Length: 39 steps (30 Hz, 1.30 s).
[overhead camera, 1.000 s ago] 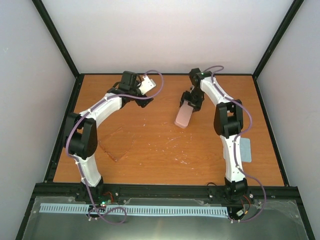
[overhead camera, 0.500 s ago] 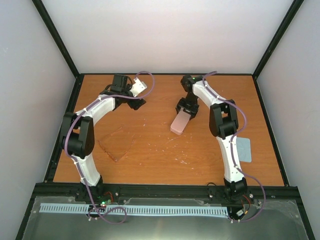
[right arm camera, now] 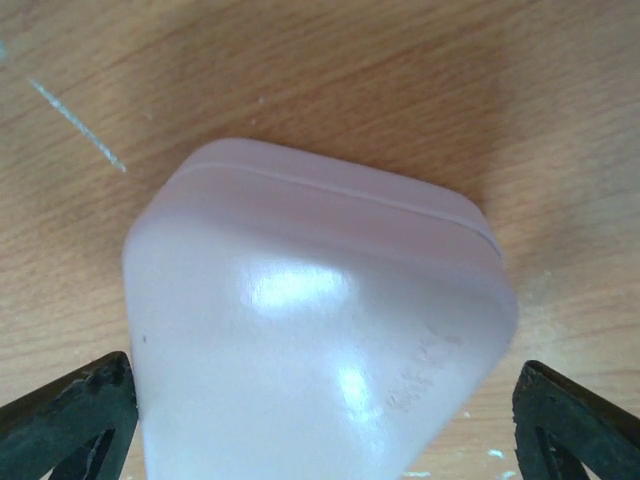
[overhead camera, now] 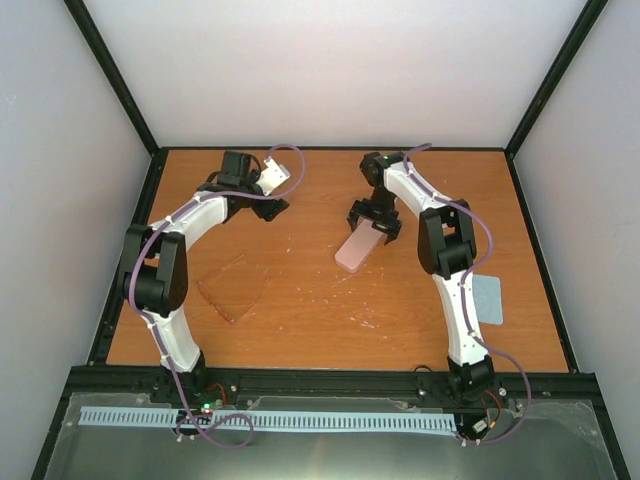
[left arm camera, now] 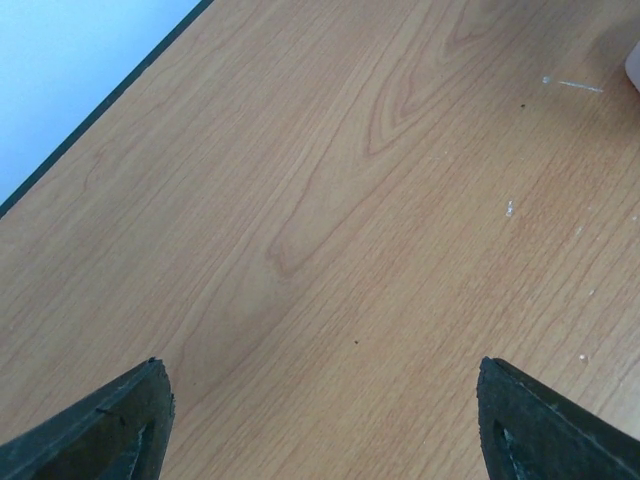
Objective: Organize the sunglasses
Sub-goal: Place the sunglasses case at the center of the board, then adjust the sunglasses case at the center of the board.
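Pale pink plastic fills my right wrist view: the oblong case [right arm camera: 320,300] lies on the wooden table [left arm camera: 350,200], closed, with its seam line showing across the far end. My right gripper [right arm camera: 315,425] sits low over the case's far end, fingers spread as wide as they go, one dark tip on either side of it. I judge this placement is meant to bracket the case so I can steady or shift it (whether either pad actually presses its side, I cannot tell; there looks to be a sliver of wood showing by the right tip).

My left gripper [left arm camera: 320,425] hangs over bare wood towards the far left of the table, fingers parted and nothing between them.

The sunglasses [overhead camera: 233,290] lie flat on the table near my left arm, well apart from both grippers and from the case, hard to pick out against the grain. A light blue cloth [overhead camera: 488,297] rests by my right arm, partly hidden by it.
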Each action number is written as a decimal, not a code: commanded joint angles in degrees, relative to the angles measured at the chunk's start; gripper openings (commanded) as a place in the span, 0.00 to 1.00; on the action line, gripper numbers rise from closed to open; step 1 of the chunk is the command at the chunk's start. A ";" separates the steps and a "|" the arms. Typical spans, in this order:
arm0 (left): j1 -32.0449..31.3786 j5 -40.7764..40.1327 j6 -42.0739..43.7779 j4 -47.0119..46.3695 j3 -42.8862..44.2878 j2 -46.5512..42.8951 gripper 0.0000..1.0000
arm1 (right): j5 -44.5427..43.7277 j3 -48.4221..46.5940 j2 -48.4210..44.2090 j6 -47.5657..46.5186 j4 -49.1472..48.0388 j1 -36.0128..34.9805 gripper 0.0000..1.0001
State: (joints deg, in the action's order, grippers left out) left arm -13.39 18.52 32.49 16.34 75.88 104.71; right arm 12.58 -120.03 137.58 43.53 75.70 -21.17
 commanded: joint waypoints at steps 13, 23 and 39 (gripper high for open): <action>-0.10 1.72 -2.70 2.26 5.48 -0.21 0.80 | -3.52 2.24 -4.89 -7.54 -4.95 16.37 0.03; -5.51 6.39 5.96 9.38 6.88 0.73 0.80 | 0.25 0.72 1.08 -9.32 -8.66 14.76 0.03; -13.58 5.78 6.22 11.79 4.41 1.25 0.84 | 5.63 25.32 -13.08 -8.04 -18.71 8.54 0.03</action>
State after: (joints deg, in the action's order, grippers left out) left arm -25.58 24.60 36.95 27.09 80.29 105.47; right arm 16.25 -99.74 128.20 34.37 59.75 -11.16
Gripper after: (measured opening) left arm 0.829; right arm 0.028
